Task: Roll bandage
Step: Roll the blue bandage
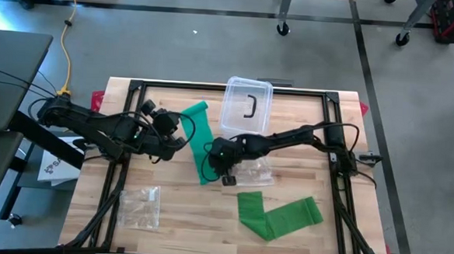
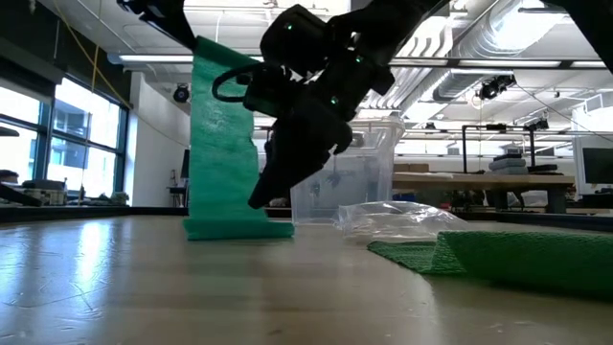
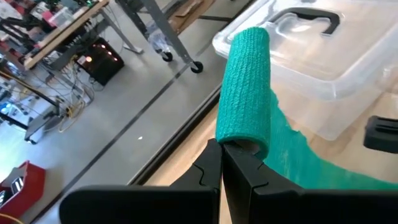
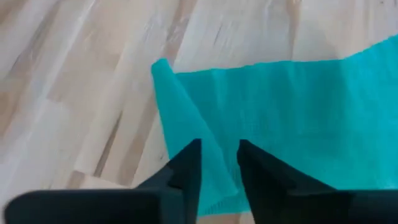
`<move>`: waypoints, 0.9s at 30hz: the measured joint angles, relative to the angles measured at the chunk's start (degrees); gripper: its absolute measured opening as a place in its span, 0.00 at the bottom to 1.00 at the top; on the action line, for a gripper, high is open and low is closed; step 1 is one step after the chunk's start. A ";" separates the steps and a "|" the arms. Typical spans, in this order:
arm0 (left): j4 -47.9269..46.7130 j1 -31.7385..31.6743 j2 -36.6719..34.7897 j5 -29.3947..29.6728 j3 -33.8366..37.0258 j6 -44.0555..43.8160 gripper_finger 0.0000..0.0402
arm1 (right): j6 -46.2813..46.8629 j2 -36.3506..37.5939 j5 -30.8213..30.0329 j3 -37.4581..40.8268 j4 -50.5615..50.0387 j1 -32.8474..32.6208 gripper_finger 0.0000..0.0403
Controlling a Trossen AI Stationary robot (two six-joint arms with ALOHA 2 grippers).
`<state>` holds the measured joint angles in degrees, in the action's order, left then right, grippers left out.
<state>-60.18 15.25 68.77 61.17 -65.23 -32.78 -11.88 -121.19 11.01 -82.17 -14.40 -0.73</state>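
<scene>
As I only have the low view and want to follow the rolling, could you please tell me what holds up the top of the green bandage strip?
Observer: The left gripper is shut on the curled top end of the green elastic bandage strip.
Operator: And the dark arm in front of it?
Observer: That is the right gripper, down at the strip's bottom end on the wooden table.
Operator: Anything outside my view?
Observer: A clear crumpled plastic bag lies on the left arm's side, apart from the strip.

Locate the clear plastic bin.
In the high view the clear plastic bin sits at the table's far edge, centre, just beyond the right gripper and beside the green bandage.
</scene>
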 joint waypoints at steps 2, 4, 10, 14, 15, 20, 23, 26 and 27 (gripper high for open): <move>0.04 0.11 0.00 -0.73 0.00 -0.16 0.00 | 0.73 -0.60 -0.05 0.00 1.34 0.00 0.30; 0.03 0.26 0.00 -1.03 0.02 -0.85 0.00 | 1.34 -1.93 -0.90 0.00 2.16 0.02 0.32; 0.33 0.67 0.00 -1.09 0.02 -2.61 0.00 | 0.08 -4.31 3.64 0.02 2.29 -0.09 0.26; 0.39 0.67 0.00 -2.14 0.02 -4.10 0.00 | -0.89 -4.19 7.14 -0.02 0.51 -1.13 0.18; 0.36 0.67 0.00 -2.22 0.02 -4.38 0.00 | -1.82 -4.09 7.16 -0.02 0.14 -1.59 0.17; 0.33 0.67 0.00 -2.18 0.02 -5.70 0.00 | -5.85 -3.80 2.63 -0.02 -0.32 -4.20 0.13; 0.24 0.67 0.00 -2.19 0.02 -6.12 0.00 | -6.17 -3.17 -1.25 -0.02 -0.72 -5.47 0.13; 0.19 0.65 0.00 -2.17 0.02 -6.18 0.00 | -6.16 -1.61 -5.70 0.08 -3.04 -6.40 0.14; 0.21 0.65 0.00 -2.14 0.02 -6.16 0.00 | -6.14 -1.00 -6.84 0.09 -3.40 -6.62 0.15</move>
<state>-59.97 15.90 68.77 59.02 -65.21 -38.94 -18.02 -122.19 4.17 -82.08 -17.81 -7.35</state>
